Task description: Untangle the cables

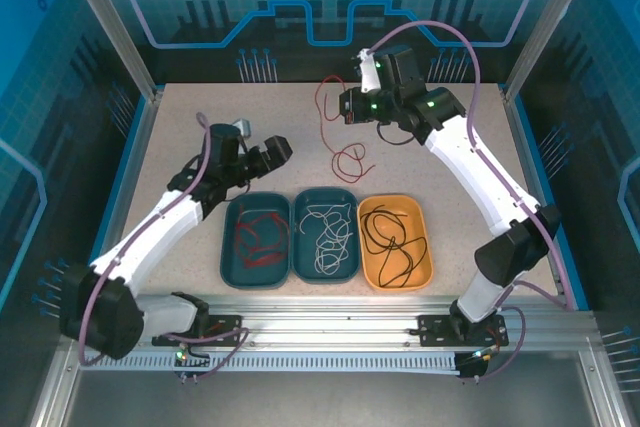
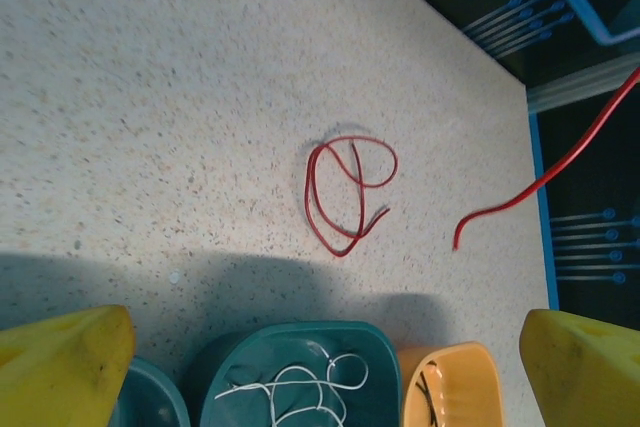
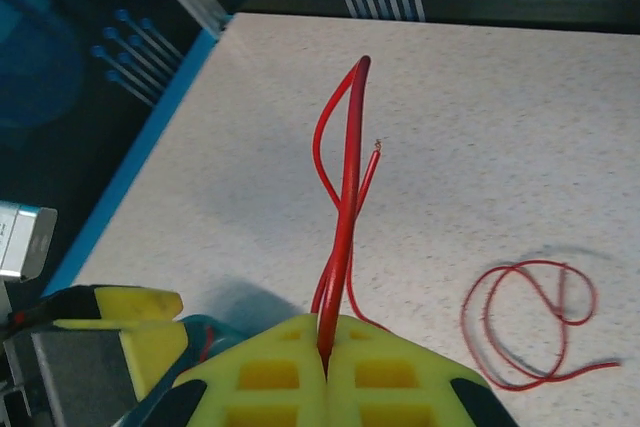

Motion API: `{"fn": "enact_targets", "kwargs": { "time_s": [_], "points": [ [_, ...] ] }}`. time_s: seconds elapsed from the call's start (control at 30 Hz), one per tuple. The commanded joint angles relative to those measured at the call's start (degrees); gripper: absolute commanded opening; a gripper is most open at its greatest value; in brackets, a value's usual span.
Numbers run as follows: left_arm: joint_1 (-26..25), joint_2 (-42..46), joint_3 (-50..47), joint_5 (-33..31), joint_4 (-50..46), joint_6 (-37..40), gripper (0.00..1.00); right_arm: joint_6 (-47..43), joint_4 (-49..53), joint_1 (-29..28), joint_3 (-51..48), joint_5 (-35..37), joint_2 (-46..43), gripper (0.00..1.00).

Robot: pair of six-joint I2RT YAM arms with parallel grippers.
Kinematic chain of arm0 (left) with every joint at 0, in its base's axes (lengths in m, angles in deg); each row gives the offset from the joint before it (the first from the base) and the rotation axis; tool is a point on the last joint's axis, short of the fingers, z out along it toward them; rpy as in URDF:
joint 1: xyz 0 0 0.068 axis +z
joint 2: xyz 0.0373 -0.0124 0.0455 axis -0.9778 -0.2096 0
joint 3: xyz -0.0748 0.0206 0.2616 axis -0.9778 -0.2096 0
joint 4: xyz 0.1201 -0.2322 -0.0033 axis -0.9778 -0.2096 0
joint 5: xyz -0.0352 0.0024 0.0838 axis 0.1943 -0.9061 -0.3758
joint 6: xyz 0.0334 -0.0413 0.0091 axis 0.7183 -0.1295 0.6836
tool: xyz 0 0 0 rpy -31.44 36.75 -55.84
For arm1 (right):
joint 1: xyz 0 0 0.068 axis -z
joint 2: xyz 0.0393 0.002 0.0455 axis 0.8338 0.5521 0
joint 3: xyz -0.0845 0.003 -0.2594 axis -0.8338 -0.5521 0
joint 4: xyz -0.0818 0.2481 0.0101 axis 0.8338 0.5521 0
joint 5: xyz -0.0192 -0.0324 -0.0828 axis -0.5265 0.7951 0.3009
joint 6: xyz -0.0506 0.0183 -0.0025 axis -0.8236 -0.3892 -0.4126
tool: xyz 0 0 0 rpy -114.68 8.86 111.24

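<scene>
- Two yellow fingers (image 3: 270, 372) of the right gripper (image 3: 327, 352) press flat together on a red cable (image 3: 347, 177), which rises from the pinch in a tall, narrow loop.
- Seen from overhead, that gripper hangs above the table (image 1: 270, 107), well beyond the far rim of the middle tray (image 1: 325, 190), a teal one holding white cables (image 1: 327, 232).
- Spread wide with nothing between its fingers, the left gripper (image 1: 280, 150) hangs just beyond the middle tray's far left corner.
- Between the middle tray's far rim and the right gripper, a red coil (image 1: 350, 160) lies flat on the speckled table.
- One free end of the held cable dangles beyond the middle tray's far right corner, clear of the coil in the left wrist view.
- Just left of the middle tray, a second teal tray (image 1: 256, 196) holds red cables (image 1: 258, 237); just right of it, an orange tray (image 1: 392, 198) holds black cables (image 1: 392, 242).
</scene>
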Motion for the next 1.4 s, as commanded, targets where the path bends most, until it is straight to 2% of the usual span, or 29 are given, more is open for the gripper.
{"fn": "enact_targets", "kwargs": {
  "time_s": [0.0, 0.3, 0.43, 0.8, 1.23, 1.37],
  "points": [
    [0.49, 8.3, -0.89, -7.36, -4.57, -1.99, 0.99, 3.09, 0.33, -1.86, -2.31, -6.83, -2.96, 0.0],
    [2.59, 27.19, -1.72, -22.07, -17.18, -3.45, 0.99, 10.58, -6.7, -13.22, -9.74, -11.35, -7.92, 0.01],
    [3.13, 32.75, -1.54, -26.22, -20.05, -3.58, 0.99, 13.12, -9.94, -16.99, -11.65, -14.62, -7.82, 0.02],
    [3.15, 35.56, -0.03, -24.19, -25.07, -4.84, 0.99, 18.06, -17.42, -24.41, -11.48, -25.2, 0.48, 0.02],
    [3.15, 38.66, -0.25, -24.79, -27.13, -4.78, 0.99, 18.78, -17.6, -25.96, -7.05, -28.38, 15.89, 0.0],
    [3.15, 37.89, -0.67, -23.82, -26.69, -4.89, 0.99, 17.34, -13.67, -25.05, -6.41, -24.39, 18.31, 0.0]
  ]
}}
